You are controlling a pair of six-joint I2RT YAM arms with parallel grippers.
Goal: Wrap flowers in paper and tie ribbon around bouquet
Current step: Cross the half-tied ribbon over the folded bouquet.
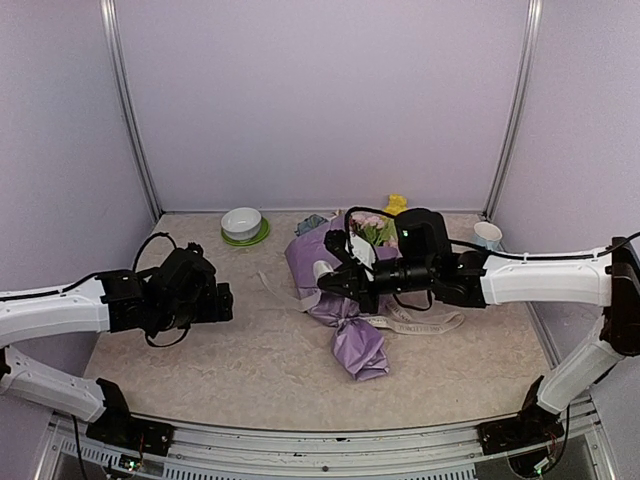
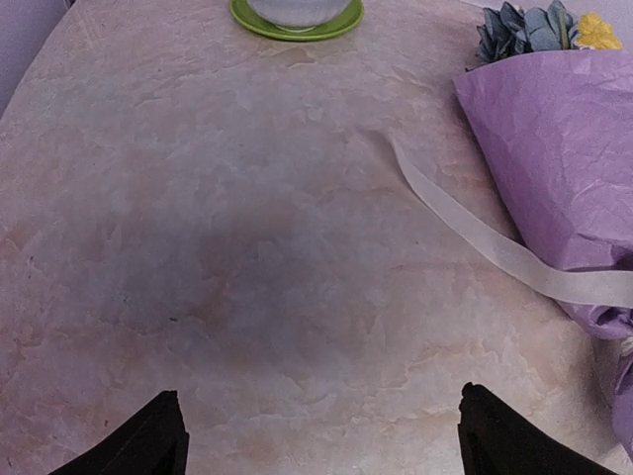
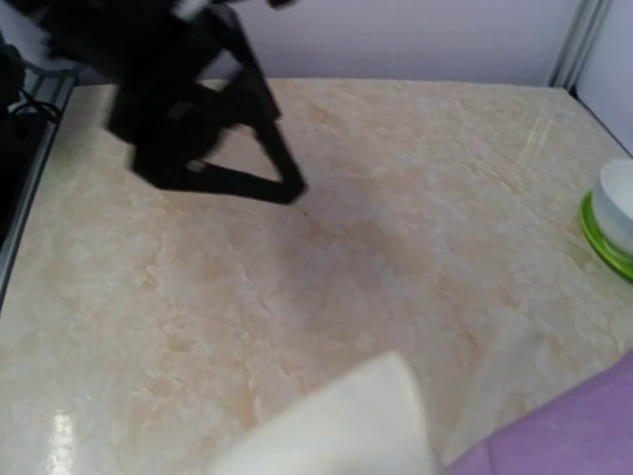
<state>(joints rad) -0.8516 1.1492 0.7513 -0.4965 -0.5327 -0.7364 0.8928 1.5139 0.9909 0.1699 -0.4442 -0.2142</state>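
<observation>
Fingers of the left gripper [image 2: 317, 394] stand wide apart, and we see nothing but bare table [image 2: 247, 247] between them. Ahead of those fingers and off to their right, the ribbon [image 2: 475, 233] lies flat on the table, one stretch of it running slantwise up to the edge of the bouquet [image 2: 564, 148]. The bouquet lies on its side further right of the left fingers. Its lilac paper [image 2: 584, 198] is crumpled, and the flowers [image 2: 524, 30] show blue and yellow at the far, wide end. Straight ahead of the left fingers and well apart from them, a white bowl [image 2: 297, 8] sits on a green plate [image 2: 341, 22].

We find the right gripper [image 1: 328, 282] over the middle of the bouquet, its tip pointing across the table toward the left gripper, which stays well apart from it. Its fingers are together. Right at the tip, from above, a small white patch shows, and the right wrist camera has a pale blurred shape close under it. We cannot tell whether that is the ribbon, nor whether the fingers pinch it. Behind the right fingers, under the forearm, more ribbon lies on the table beside the paper, and the narrow end of the bouquet points toward the near edge.
</observation>
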